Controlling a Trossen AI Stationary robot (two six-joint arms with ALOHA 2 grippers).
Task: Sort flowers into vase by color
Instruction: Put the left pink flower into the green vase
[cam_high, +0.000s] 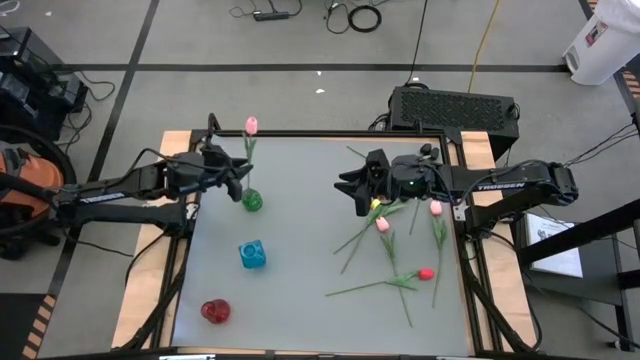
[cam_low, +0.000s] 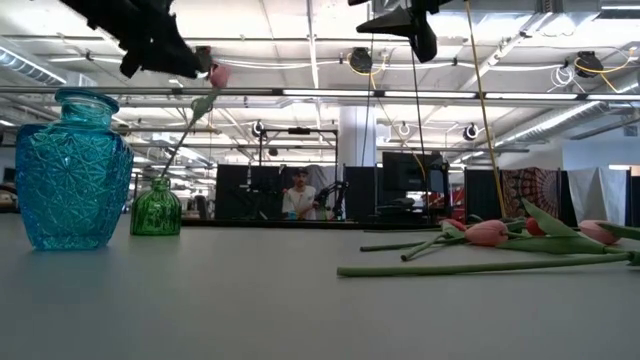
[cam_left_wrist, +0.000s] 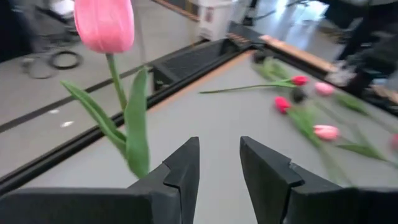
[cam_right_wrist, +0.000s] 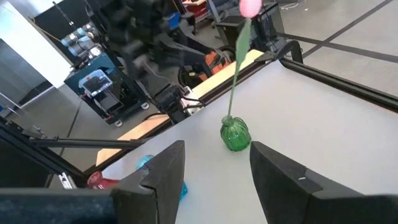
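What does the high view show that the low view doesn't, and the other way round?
Only the high view: the red vase, the red tulip and both arms' full layout, with the left gripper open beside the pink tulip and the right gripper open over the loose flowers. Only the low view: a person in the room beyond the table. Both: the green vase holding that tulip, and the blue vase.

Grey table: green vase, blue vase and red vase on it, loose tulips right of green vase.
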